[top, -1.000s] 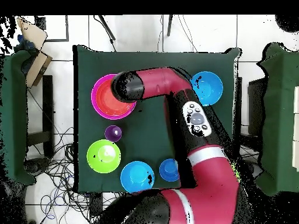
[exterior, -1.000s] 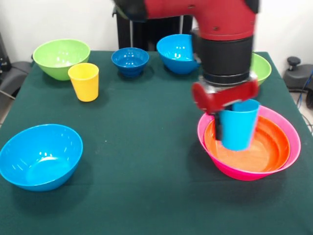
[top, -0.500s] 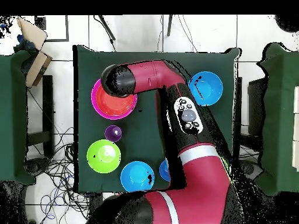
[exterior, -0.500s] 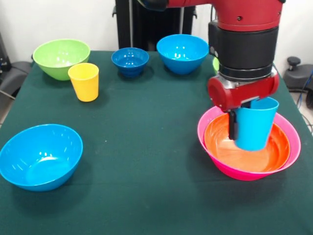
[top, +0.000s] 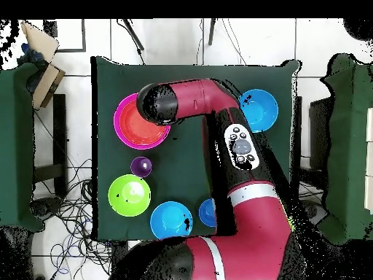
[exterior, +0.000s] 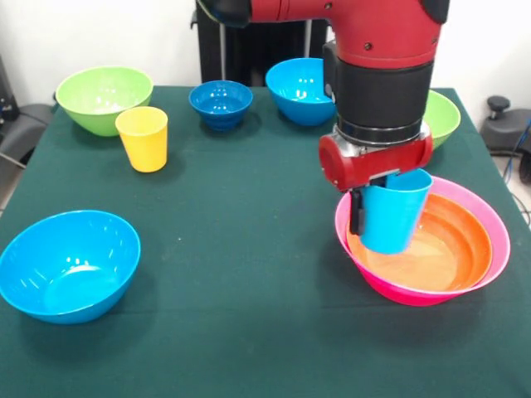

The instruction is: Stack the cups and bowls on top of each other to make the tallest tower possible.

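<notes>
My gripper is shut on the light blue cup, which hangs slightly tilted over the left part of the orange bowl. That bowl sits nested in the large pink bowl. The cup's base is level with the orange rim, and I cannot tell whether it touches. From overhead, the arm's wrist covers the cup and part of the pink bowl. The yellow cup stands upright at the left. The purple cup shows only overhead.
A lime green bowl stands far left and another is partly behind the arm. The small dark-blue footed bowl and a bright blue bowl stand at the back. Another bright blue bowl is near left.
The gripper with the light blue cup swung right over the nested bowls, then back left to their left side. Nothing else moved.
</notes>
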Controlling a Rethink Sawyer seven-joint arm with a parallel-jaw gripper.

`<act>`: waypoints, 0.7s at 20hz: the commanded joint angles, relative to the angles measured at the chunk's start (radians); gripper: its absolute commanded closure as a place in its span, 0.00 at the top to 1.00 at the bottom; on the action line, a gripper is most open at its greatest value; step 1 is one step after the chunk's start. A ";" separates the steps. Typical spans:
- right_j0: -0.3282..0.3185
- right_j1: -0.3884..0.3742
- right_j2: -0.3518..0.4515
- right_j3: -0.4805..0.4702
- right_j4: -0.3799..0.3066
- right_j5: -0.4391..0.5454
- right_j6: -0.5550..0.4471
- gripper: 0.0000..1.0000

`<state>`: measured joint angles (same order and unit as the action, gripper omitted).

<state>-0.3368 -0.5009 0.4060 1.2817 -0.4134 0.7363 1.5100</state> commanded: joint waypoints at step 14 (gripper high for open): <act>0.062 0.194 -0.061 -0.093 0.036 0.154 0.080 0.00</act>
<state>-0.2969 -0.3587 0.3680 1.2363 -0.3908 0.8110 1.5100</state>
